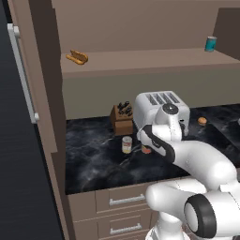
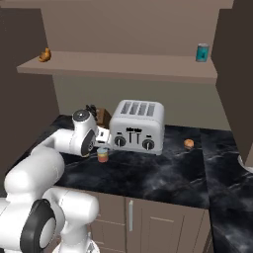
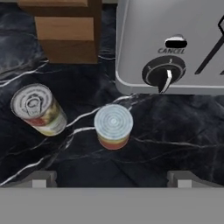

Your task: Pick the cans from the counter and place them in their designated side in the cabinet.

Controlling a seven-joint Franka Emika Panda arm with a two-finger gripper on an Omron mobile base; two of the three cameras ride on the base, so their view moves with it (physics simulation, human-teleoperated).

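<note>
The shorter red-orange can point(image 3: 113, 126) with a pale top stands on the black counter point(image 3: 175, 131), just ahead of my open gripper point(image 3: 113, 179) and centred between its fingertips point(image 3: 43, 178). The cream-yellow can point(image 3: 38, 109) with a red band stands to its left. In the left base view the yellow can point(image 1: 126, 144) is in front of the knife block, and the red-orange can point(image 1: 146, 150) peeks out beside my forearm. In the right base view my gripper point(image 2: 103, 144) hovers directly over the red-orange can point(image 2: 103, 155). The cabinet shelf point(image 1: 140, 61) runs above.
A silver toaster point(image 2: 137, 126) stands close on the right of the cans, a wooden knife block point(image 1: 122, 118) behind them. A teal-blue can point(image 2: 202, 52) sits at the shelf's right end, a pastry point(image 1: 77, 57) at its left. A small bun point(image 2: 189, 144) lies on the counter.
</note>
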